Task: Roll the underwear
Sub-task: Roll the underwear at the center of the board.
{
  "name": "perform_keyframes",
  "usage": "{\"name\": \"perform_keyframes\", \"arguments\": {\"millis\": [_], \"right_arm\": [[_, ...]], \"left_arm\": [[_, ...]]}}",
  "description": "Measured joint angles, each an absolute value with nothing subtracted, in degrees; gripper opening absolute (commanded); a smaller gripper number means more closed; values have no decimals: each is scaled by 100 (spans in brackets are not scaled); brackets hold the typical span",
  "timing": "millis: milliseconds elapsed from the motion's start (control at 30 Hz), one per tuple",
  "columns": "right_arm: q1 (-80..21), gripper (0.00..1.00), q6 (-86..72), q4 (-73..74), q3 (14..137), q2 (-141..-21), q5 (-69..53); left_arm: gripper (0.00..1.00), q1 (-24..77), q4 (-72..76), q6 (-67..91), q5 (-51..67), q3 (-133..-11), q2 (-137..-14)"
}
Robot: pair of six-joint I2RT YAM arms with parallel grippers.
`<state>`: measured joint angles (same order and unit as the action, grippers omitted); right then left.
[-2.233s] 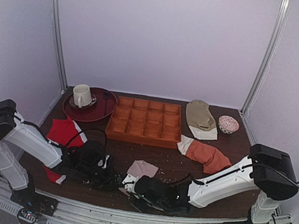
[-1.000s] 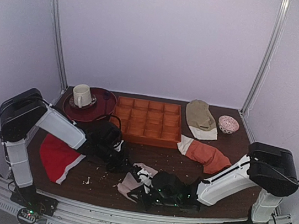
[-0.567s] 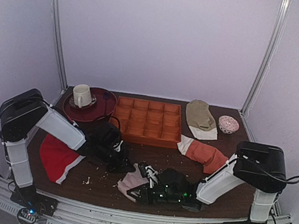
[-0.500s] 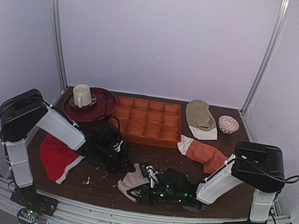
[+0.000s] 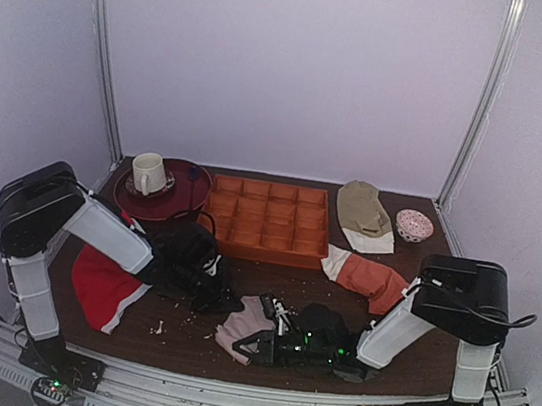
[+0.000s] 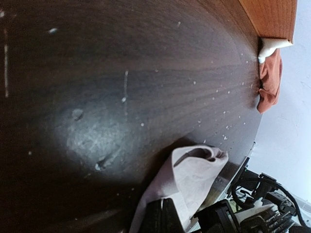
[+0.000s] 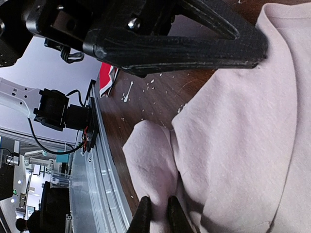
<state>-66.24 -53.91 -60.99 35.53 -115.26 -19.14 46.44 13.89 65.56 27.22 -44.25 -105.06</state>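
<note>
The left arm and right arm are wearing white shells with bulky black joint housings. Just behind the slim black fingers of the right gripper, green lights are glowing; far back from the fingers, thin black cables are looping off both shoulder blocks.

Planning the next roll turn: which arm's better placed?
Right, probably: the right fingers pinch a fold of the underwear; the left fingers sit shut at its edge, grip unclear.

No text, label or number is legible on the underwear or elsewhere
</note>
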Motion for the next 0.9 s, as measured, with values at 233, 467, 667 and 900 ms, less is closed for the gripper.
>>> {"name": "perform_keyframes", "arguments": {"millis": [233,467,667,900], "right_arm": [[-6482,0,-5682,-6117,3586,-11594,-2246],[-6401,0,-5857,-6130,3588,-11642,-2491],[-6383,0,-5865,-6119,3586,-11671,-2552],[-6383,0,-5730,-6003,3614,-11666,-2558]], "left_arm": [[0,4644,985,6504,2526,-4392,-10217],[0,4619,266,6318,2178,-4436,-9491],[3,4604,-25,6281,2027,-4322,-8792],[22,4606,-10,6556,2084,-3323,-7957]]}}
